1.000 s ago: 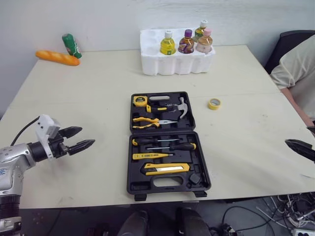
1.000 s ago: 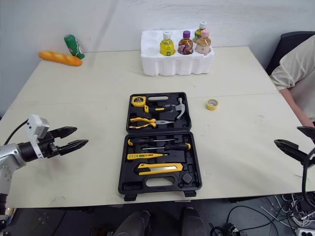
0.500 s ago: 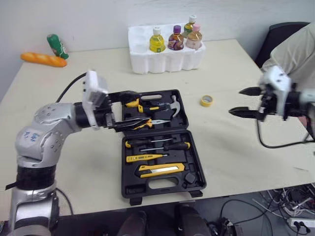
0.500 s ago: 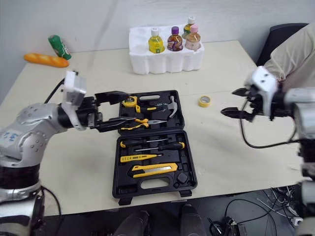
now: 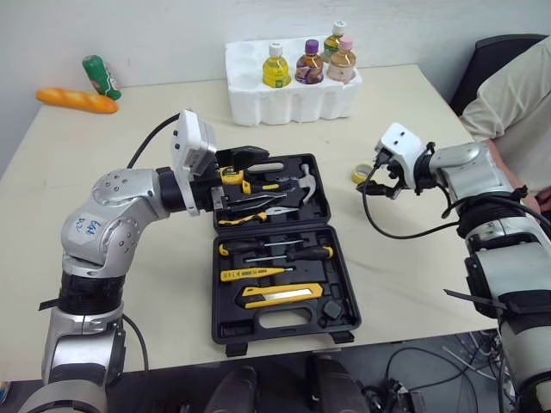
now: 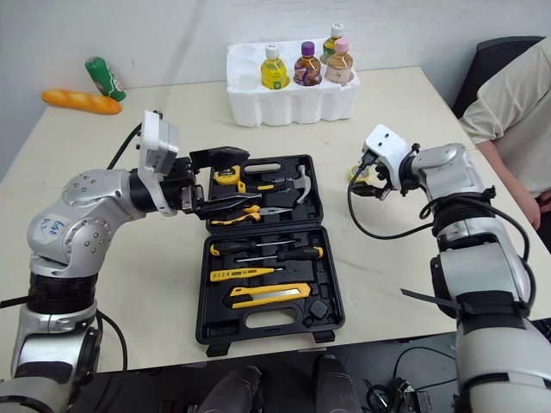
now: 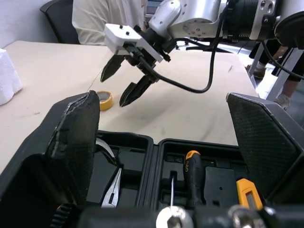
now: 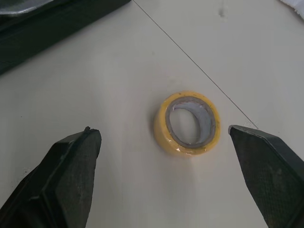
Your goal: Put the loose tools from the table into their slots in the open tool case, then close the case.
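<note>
White foam tray (image 5: 293,101) holds bottles (image 5: 276,69) whose labels are too small to read. Since half a second ago the right tool (image 7: 112,91), fingers spread, has swung in from the right across the table (image 5: 413,284) to hover over the yellow tape roll (image 8: 166,135). The roll lies flat between its fingers, just right of the open tool case (image 5: 220,292). The left tool (image 5: 256,178), also spread, reaches over the case's far half.

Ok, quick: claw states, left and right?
Left claw: open, empty, over the tool case.
Right claw: open, empty, pointed at the yellow tape roll on the table.
</note>
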{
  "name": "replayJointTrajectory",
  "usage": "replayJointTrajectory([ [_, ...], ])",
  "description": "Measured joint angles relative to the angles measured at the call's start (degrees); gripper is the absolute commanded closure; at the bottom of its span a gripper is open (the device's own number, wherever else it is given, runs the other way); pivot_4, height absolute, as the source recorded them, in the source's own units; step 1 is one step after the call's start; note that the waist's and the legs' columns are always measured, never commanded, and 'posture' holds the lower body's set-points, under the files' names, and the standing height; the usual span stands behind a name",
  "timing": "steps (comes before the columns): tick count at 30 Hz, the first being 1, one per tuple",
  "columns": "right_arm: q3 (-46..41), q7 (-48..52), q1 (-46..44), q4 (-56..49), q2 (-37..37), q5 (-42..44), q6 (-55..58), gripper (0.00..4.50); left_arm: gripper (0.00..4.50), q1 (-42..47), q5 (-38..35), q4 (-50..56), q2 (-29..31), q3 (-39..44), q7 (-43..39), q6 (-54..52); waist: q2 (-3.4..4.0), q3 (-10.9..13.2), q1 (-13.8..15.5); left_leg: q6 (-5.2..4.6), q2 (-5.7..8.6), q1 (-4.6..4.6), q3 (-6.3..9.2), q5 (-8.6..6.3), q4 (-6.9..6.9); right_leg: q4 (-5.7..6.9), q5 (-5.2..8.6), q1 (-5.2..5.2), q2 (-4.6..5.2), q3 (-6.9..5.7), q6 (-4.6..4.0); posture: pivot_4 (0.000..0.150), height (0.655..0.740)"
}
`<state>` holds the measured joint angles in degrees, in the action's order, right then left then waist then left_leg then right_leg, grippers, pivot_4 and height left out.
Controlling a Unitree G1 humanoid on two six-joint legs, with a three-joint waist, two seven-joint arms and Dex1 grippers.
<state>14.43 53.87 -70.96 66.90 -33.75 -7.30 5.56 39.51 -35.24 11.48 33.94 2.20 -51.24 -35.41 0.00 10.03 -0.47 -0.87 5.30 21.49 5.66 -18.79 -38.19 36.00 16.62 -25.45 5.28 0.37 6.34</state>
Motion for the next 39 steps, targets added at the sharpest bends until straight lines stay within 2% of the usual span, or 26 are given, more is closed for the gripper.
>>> replayJointTrajectory([
  [10, -1.1, -3.5, -0.8, 5.6, 4.5, -2.3, -2.8, 0.0, 0.04, 0.0, 1.3, 0.2, 0.3, -0.3, 0.5, 0.5, 0.01, 0.0, -1.4, 0.01, 0.0, 0.0, 0.02, 0.01, 0.01, 0.07, 0.0, 0.0, -0.01, -0.02, 0.0, 0.15, 0.7374],
  [11, -1.2, -4.0, -0.8, 5.7, 4.7, -2.6, -2.9, 0.54, 0.0, 0.0, 1.3, 0.3, 0.3, -0.4, 0.5, 0.5, 0.01, 0.0, -1.4, 0.01, 0.0, -0.01, 0.02, 0.01, 0.0, 0.08, 0.0, 0.0, -0.01, -0.02, 0.0, 0.15, 0.7374],
  [13, -1.3, -5.5, -1.3, 6.4, 4.9, -3.1, -2.9, 1.17, 0.0, -0.1, 1.4, 0.7, 0.3, -0.5, 0.6, 0.5, 0.01, 0.0, -1.4, 0.02, 0.0, -0.01, 0.02, 0.01, 0.0, 0.09, 0.0, 0.0, -0.01, -0.01, 0.0, 0.15, 0.7374],
  [19, -2.2, -10.3, -2.1, 7.9, 5.2, -4.1, -2.9, 4.14, 0.0, -0.1, 1.4, 1.7, 0.3, -0.5, 1.0, 0.3, 0.01, 0.0, -1.4, 0.02, 0.0, -0.01, 0.02, 0.02, -0.01, 0.1, 0.0, 0.01, -0.01, 0.0, 0.0, 0.15, 0.7374],
  [20, -2.4, -10.5, -2.1, 8.0, 5.2, -4.2, -2.9, 4.45, 0.0, -0.1, 1.4, 1.7, 0.3, -0.5, 1.1, 0.2, 0.01, 0.0, -1.4, 0.02, 0.0, -0.01, 0.02, 0.02, -0.01, 0.11, 0.0, 0.0, -0.01, 0.0, 0.0, 0.15, 0.7374],
  [26, -3.2, -10.3, -2.2, 8.2, 5.4, -4.6, -3.0, 4.45, 0.0, -0.1, 1.4, 2.1, 0.3, -0.5, 1.1, -0.2, 0.01, 0.0, -1.5, 0.02, 0.01, -0.02, 0.02, 0.02, -0.06, 0.2, 0.0, 0.01, -0.01, 0.01, 0.0, 0.15, 0.7374],
  [34, -3.5, -2.5, -4.2, 7.1, 4.1, -4.9, -4.0, 4.45, 0.0, -0.1, 1.4, 3.6, 0.0, -1.8, 1.0, -0.3, 0.01, 0.0, -1.5, 0.02, 0.01, -0.02, 0.02, 0.02, -0.04, 0.21, 0.0, -0.01, -0.01, 0.0, 0.0, 0.15, 0.7374],
  [37, -3.7, 6.3, -3.3, -0.1, 0.8, -3.4, -2.4, 4.45, 0.0, -0.6, 0.8, 4.7, -0.1, -2.7, 0.2, -1.2, 0.01, 0.0, -1.4, 0.02, 0.01, -0.01, 0.02, 0.02, -0.03, 0.19, 0.0, -0.01, 0.0, 0.01, 0.0, 0.15, 0.7374],
  [39, -4.6, 12.8, 0.5, -10.1, -2.4, -0.8, 1.6, 4.45, 0.0, -1.6, -0.3, 6.3, 0.2, -3.1, -1.0, -1.8, 0.0, 0.0, -1.0, 0.02, 0.0, 0.0, 0.07, 0.01, -0.05, 0.17, 0.0, 0.0, 0.01, -0.01, 0.0, 0.15, 0.7374],
])
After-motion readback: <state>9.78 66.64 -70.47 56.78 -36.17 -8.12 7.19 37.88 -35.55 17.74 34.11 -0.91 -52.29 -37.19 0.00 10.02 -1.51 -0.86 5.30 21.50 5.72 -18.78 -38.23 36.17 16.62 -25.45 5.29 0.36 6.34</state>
